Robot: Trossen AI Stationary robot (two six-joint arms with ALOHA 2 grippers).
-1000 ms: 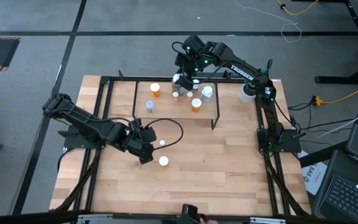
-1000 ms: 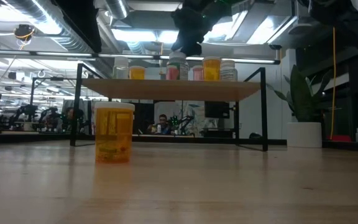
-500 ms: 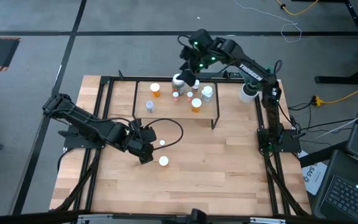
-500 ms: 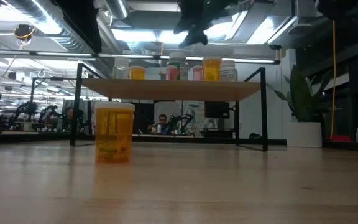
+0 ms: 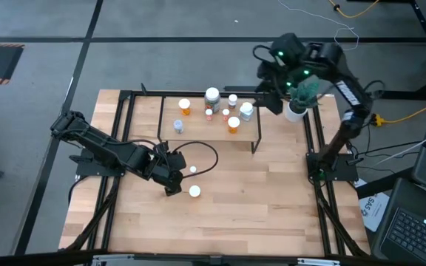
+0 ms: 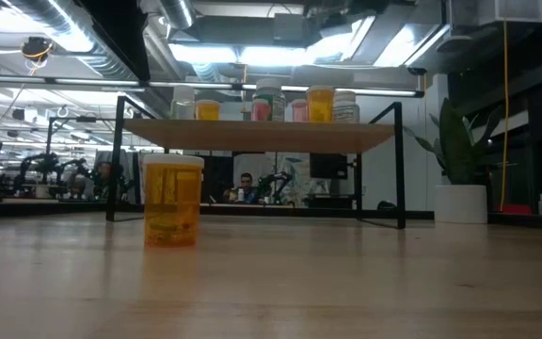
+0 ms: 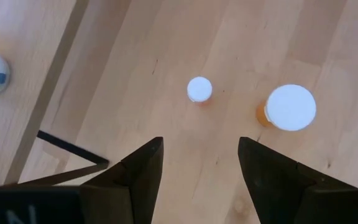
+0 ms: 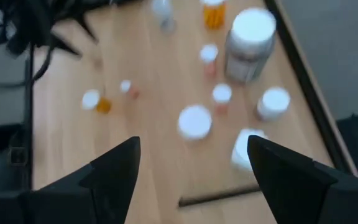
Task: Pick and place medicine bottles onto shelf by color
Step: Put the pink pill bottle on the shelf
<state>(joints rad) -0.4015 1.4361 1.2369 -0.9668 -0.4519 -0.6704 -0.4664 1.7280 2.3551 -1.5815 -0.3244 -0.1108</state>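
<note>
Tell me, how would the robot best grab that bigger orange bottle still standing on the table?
Probably from straight above, fingers closing across the round body just under the white cap. The big orange bottle stands upright, and the open left gripper sits close beside it; the small bottle stands apart, leaving room.

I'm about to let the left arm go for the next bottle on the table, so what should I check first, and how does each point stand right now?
1. Left gripper open and empty: ok, its fingers stand apart with nothing between them.
2. Bottles left on the table: ok, a small bottle and a larger orange bottle stand upright, apart from each other.
3. Left gripper lined up on one bottle: not ok, both lie ahead of it, neither between the fingers.
4. Right gripper clear of the shelf: ok, it hangs open and empty off the shelf's right end, by the potted plant.
5. Room on the shelf: ok, bare board at its left end.
</note>
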